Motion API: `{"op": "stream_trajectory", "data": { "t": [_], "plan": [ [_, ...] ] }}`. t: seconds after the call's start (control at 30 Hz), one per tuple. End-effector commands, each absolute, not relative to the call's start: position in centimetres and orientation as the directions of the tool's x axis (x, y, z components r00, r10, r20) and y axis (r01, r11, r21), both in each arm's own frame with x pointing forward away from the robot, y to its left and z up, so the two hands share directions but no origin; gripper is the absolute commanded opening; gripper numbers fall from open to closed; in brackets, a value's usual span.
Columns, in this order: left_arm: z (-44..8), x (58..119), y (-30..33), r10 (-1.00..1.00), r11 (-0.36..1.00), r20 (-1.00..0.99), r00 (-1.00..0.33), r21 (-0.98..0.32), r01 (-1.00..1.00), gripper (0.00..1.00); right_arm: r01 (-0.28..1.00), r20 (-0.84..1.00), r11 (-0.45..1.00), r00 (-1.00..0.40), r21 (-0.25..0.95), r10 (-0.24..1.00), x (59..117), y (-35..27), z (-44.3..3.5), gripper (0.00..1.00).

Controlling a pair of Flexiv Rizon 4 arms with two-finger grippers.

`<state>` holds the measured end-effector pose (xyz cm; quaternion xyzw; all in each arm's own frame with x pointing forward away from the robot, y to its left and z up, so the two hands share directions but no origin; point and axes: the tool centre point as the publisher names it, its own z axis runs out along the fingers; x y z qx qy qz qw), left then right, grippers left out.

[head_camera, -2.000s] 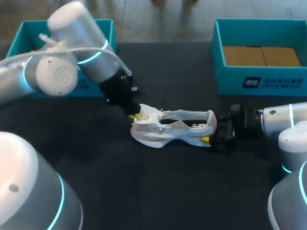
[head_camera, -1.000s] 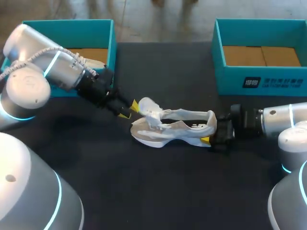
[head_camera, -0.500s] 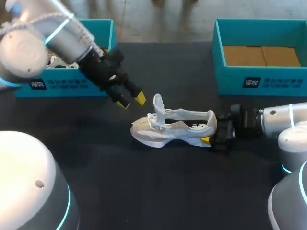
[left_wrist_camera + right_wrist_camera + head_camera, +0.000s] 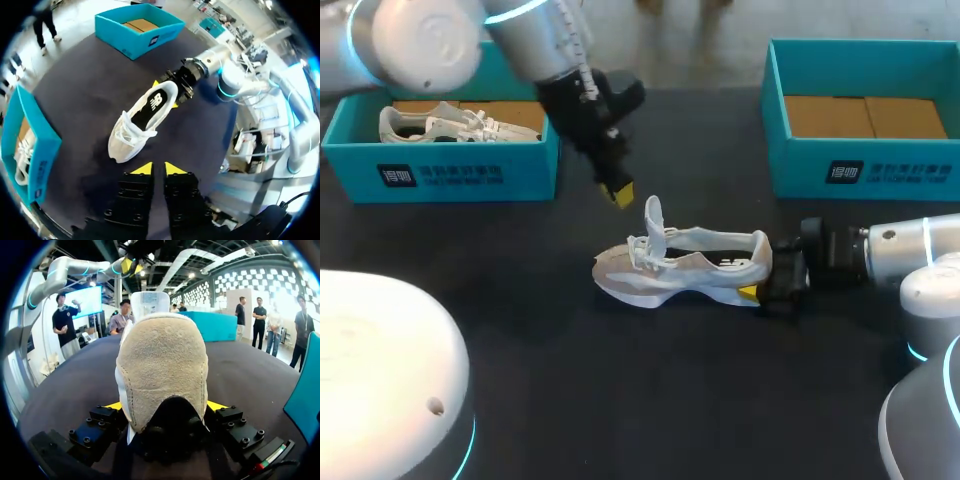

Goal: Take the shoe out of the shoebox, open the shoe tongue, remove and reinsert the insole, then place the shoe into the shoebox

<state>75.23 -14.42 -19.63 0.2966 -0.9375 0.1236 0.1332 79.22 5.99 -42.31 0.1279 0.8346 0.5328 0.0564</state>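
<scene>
On the black table (image 4: 620,400), between the two teal boxes, a white shoe (image 4: 680,268) stands on its sole, its toe toward my left side and its heel toward my right arm. Its tongue (image 4: 652,214) is pulled up and stands nearly upright over the laces, and the dark insole (image 4: 152,105) shows flat inside the opening.

My right gripper (image 4: 162,407) lies low on the table at the heel end. The suede heel sits squarely between its two fingers, one yellow tip pressed against each side, so it is clamped on the shoe.

My left gripper (image 4: 159,169) hangs in the air above the table, up behind the toe end and near the raised tongue, touching nothing. From its wrist, the shoe lies ahead of its fingers, toe end nearest. Its yellow tips are drawn together with only a thin slit between them and nothing held.

The left box (image 4: 440,175) holds a second white shoe (image 4: 450,122) lying on its side. The right box (image 4: 860,170) stands beyond my right arm, its brown cardboard floor showing.
</scene>
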Motion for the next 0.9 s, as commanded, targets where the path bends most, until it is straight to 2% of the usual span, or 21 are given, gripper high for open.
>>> {"op": "stream_trajectory", "data": {
  "t": [0.03, 0.2, 0.27, 0.3, 0.9],
  "plan": [
    [-17.9, 75.5, -14.7, -0.352, 0.933, 0.151, -0.924, -0.026, -0.360, 0.00, 0.155, 0.042, 0.404, -0.961, 0.902, 0.274, 79.2, 6.1, -42.2, 0.00],
    [-16.6, 76.0, -15.5, -0.157, 0.988, 0.093, -0.983, 0.016, -0.156, 0.00, 0.155, 0.042, 0.404, -0.961, 0.902, 0.274, 79.2, 6.1, -42.2, 0.00],
    [-16.5, 76.2, -15.7, -0.139, 0.990, 0.089, -0.986, 0.021, -0.137, 0.00, 0.155, 0.042, 0.404, -0.961, 0.902, 0.274, 79.2, 6.1, -42.2, 0.00],
    [-16.5, 76.9, -16.5, -0.039, 0.997, 0.077, -0.996, 0.063, -0.034, 0.00, 0.155, 0.042, 0.404, -0.961, 0.902, 0.274, 79.2, 6.1, -42.2, 0.00],
    [-16.6, 77.1, -16.8, -0.028, 0.998, 0.087, -0.996, 0.063, -0.022, 0.00, 0.155, 0.042, 0.404, -0.961, 0.902, 0.274, 79.2, 6.1, -42.2, 0.00]
  ]
}}
